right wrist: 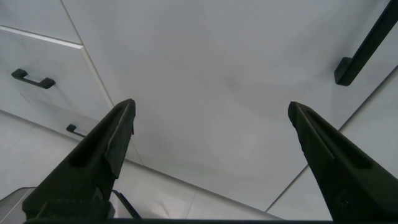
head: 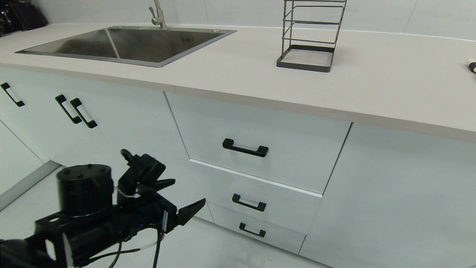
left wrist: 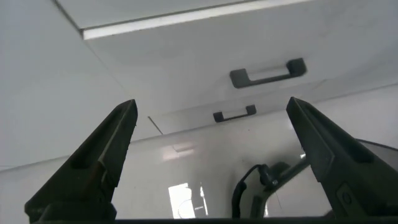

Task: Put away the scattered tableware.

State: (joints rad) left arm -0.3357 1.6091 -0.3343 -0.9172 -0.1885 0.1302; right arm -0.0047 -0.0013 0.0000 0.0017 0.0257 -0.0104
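Low and left of the drawer stack (head: 282, 163): left gripper (head: 187, 191), spread wide, empty. Seemingly near that stack, right gripper (right wrist: 210, 106), likewise agape.

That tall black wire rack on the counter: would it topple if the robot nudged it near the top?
Probably. The rack looks tall over a small base, so a high push may tip it. Its thin wires and open frame suggest it is light yet stiff. On the smooth counter, a low push would likely slide it.

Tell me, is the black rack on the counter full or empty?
Empty. The rack has a bare base and nothing between its wires; its top is cut off.
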